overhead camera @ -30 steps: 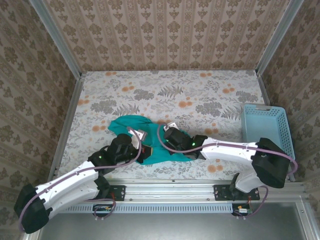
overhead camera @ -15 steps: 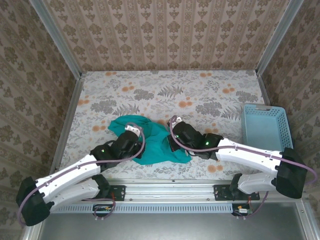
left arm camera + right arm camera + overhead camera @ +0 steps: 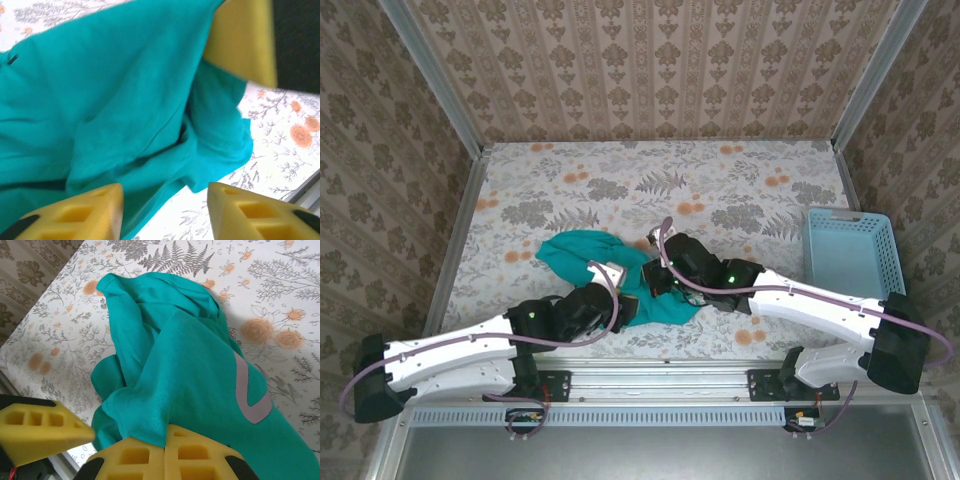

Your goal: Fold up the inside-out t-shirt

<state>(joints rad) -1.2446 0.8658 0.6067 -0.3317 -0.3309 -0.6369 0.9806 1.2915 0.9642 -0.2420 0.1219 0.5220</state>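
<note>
The inside-out t-shirt (image 3: 595, 258) is a crumpled teal heap on the flowered table near the front edge. My right gripper (image 3: 166, 447) is shut on a bunched fold of the shirt (image 3: 175, 360), which hangs from the pinch; a pale grey curved mark (image 3: 250, 397) shows on the cloth. From above, the right gripper (image 3: 655, 282) sits at the heap's right side. My left gripper (image 3: 165, 212) stands open just under the shirt's hanging edge (image 3: 125, 115), its yellow fingers (image 3: 80, 215) apart with no cloth pinched. In the top view the left gripper (image 3: 630, 308) is at the heap's near edge.
A light-blue slotted basket (image 3: 847, 250) stands at the table's right side. The metal rail (image 3: 720, 368) runs along the near edge, close below the shirt. The two grippers are close together; the right one's yellow finger (image 3: 242, 40) shows in the left wrist view.
My left gripper has opened and let go of the shirt, and has moved up a little. The right gripper keeps its hold and has moved up.
</note>
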